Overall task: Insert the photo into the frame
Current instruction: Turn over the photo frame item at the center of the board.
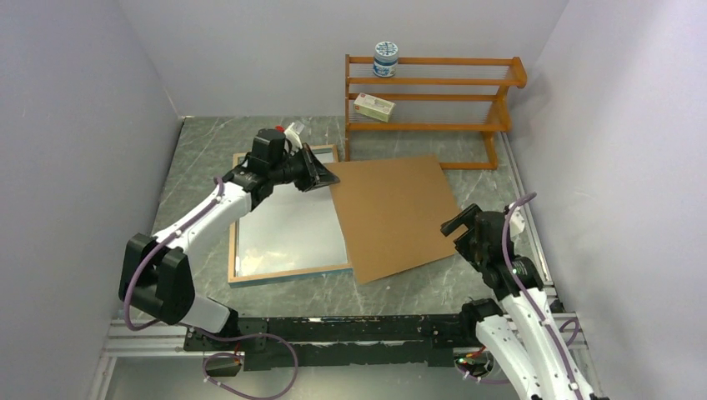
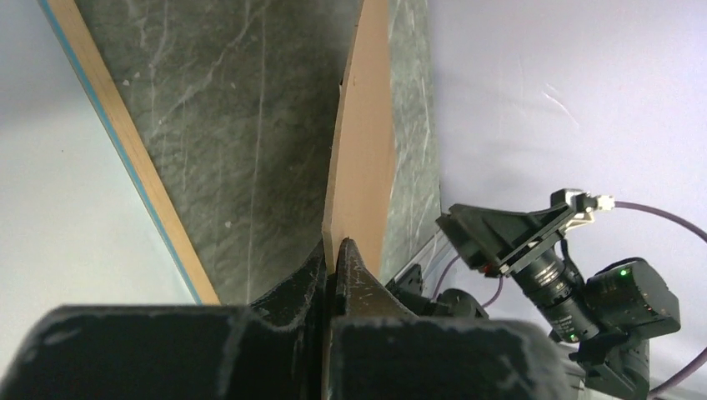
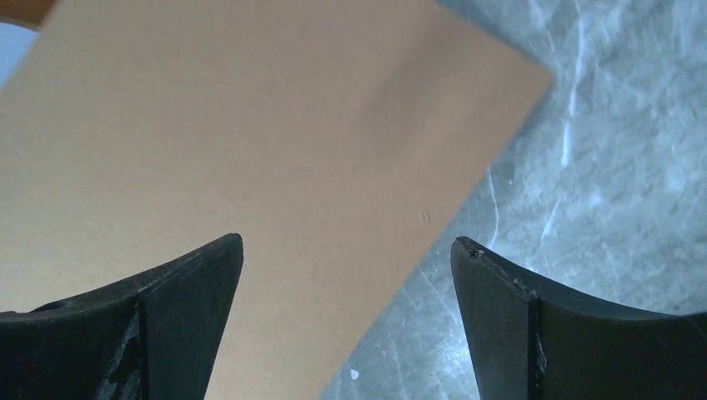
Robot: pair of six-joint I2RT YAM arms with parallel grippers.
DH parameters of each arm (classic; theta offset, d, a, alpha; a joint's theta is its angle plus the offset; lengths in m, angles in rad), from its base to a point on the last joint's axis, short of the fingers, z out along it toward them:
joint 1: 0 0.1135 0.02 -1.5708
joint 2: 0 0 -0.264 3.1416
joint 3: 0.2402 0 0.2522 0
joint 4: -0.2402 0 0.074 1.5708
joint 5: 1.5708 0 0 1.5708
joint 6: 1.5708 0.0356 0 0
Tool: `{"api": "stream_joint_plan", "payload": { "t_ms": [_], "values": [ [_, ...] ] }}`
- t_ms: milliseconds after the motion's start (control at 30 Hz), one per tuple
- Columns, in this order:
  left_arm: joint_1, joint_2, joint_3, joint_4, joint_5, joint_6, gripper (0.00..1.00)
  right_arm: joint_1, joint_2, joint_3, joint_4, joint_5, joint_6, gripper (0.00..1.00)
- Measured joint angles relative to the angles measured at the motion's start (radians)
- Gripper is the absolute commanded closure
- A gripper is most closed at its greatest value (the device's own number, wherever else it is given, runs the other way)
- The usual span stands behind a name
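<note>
**Left gripper** (image 2: 338, 250): the fingers (image 2: 360, 279) are pressed together on the edge of the brown backing board (image 1: 392, 218), at its far left corner. The wrist view shows that edge almost end-on.

**Frame** (image 1: 288, 272): it lies flat on the marble table (image 1: 200, 167), wood-coloured rim up. It is directly below and left of these fingers, and the board's left edge runs along its right side. A pale surface (image 1: 288, 225) fills its opening. Whether this is the photo's white back or the bare pane cannot be told.

**Right gripper** (image 3: 346, 250): the fingers are spread wide and hold nothing. They hover over the board's right edge, well apart from the frame.

**Background**: a wooden shelf rack (image 1: 433, 82) stands behind the board.
</note>
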State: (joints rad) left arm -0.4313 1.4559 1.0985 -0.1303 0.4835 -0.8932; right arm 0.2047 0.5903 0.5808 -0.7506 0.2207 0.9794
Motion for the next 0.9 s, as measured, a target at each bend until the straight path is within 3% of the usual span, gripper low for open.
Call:
{"api": "stream_joint_plan", "payload": {
  "t_ms": [167, 367, 567, 900],
  "values": [
    [0.004, -0.030, 0.058, -0.135, 0.037, 0.078, 0.98, 0.000, -0.025, 0.033, 0.047, -0.026, -0.117, 0.07],
    [0.005, -0.086, 0.090, -0.249, 0.054, 0.177, 0.97, 0.000, 0.089, 0.072, 0.179, -0.177, -0.269, 0.07],
    [0.005, -0.106, 0.138, -0.325, 0.083, 0.267, 0.97, 0.000, 0.193, 0.111, 0.362, -0.410, -0.458, 0.06],
    [0.004, -0.161, 0.225, -0.434, 0.130, 0.417, 0.97, 0.010, 0.399, 0.372, 0.530, -0.756, -0.722, 0.03]
  ]
}}
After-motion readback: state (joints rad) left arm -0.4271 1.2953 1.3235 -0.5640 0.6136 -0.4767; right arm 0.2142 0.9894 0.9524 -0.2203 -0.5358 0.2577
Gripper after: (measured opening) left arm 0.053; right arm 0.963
